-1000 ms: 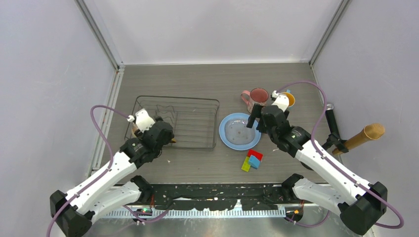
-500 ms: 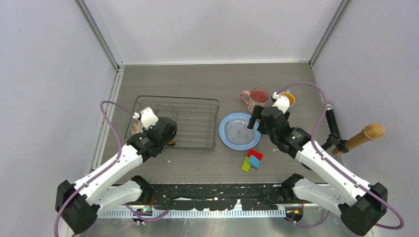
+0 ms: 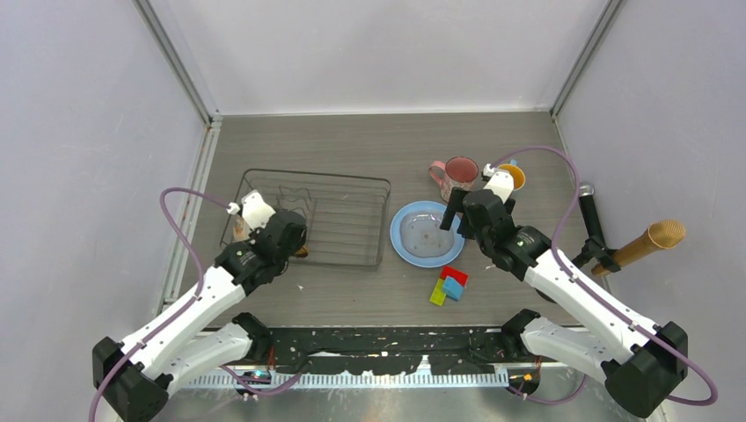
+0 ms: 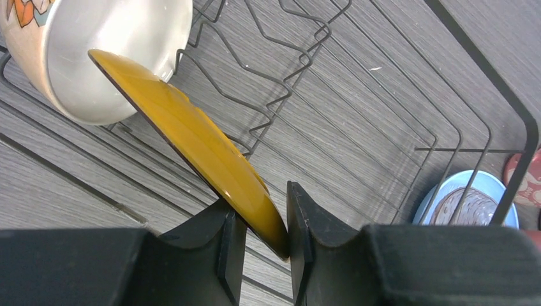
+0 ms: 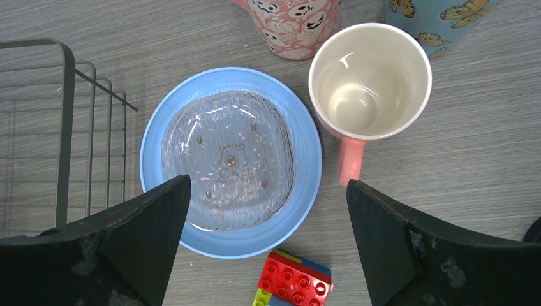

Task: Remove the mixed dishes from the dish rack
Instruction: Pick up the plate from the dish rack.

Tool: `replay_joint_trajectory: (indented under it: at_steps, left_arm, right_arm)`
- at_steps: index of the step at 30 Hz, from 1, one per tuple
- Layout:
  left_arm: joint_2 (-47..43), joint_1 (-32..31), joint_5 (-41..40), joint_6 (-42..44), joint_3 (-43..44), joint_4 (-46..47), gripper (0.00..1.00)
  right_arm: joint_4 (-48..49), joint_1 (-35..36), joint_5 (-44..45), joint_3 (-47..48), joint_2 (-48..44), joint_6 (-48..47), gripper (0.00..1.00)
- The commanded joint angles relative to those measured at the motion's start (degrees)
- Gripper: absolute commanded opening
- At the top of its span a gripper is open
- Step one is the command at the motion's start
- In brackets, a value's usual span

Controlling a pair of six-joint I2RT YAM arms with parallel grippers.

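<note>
The left gripper (image 4: 260,210) has its 2 fingers (image 4: 223,248) pinching the lower rim of the yellow plate (image 4: 185,134), 1 on each face. The plate stands tilted on edge inside the dish rack (image 3: 339,211), with its upper rim leaning into the cream bowl (image 4: 96,57); the bowl lies tipped on its side at 10 o'clock from the fingers in the left wrist view. From above, both sit in the rack's near-left corner, about 8 o'clock from its middle.

The right gripper (image 5: 268,188) hangs with its jaws spread wide and nothing between them, over the light blue plate (image 5: 159,127); that plate lies flat on the table (image 3: 352,141), just beside the rack at 3 o'clock from it. In the right wrist view the salmon mug (image 5: 370,83) stands upright at 2 o'clock from the plate, just beside its rim, handle pointing to 6 o'clock; the pink mug (image 5: 293,22) is at 12 o'clock from the plate; the blue mug (image 5: 440,16) is at 1 o'clock from the salmon mug. The blocks (image 3: 450,286) lie at 5 o'clock from the plate.
</note>
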Motion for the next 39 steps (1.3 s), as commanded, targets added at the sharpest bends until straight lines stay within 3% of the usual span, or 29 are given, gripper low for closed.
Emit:
replay_joint_trajectory:
  at_steps: [1,7,12,30,35,39]
  left_arm:
    - [-2.0,0.2,0.2,2.7,2.2,2.8,0.2]
    - [-4.3,0.2,2.6,2.9,2.1,4.3,0.14]
    - [-6.5,0.1,4.2,2.7,1.4,6.3,0.0]
    - [-16.7,0.2,7.2,0.8,-0.1,6.6,0.0]
    - [-18.5,0.2,8.1,3.5,1.3,7.7,0.0]
    - [-19.1,0.2,11.0,10.2,1.5,14.4,0.0]
  right_arm:
    - [1.3,0.2,2.0,0.0,0.1,-0.9,0.99]
    - [1.4,0.2,2.2,0.0,0.4,-1.3,1.0]
    - [1.5,0.2,2.2,-0.1,0.4,-1.6,1.0]
    - [3.2,0.2,2.6,-1.5,-2.2,-2.3,1.0]
    - [3.3,0.2,1.3,-1.1,-3.0,-2.7,1.0]
    - [3.5,0.2,-3.9,-0.3,-4.3,-3.4,1.0]
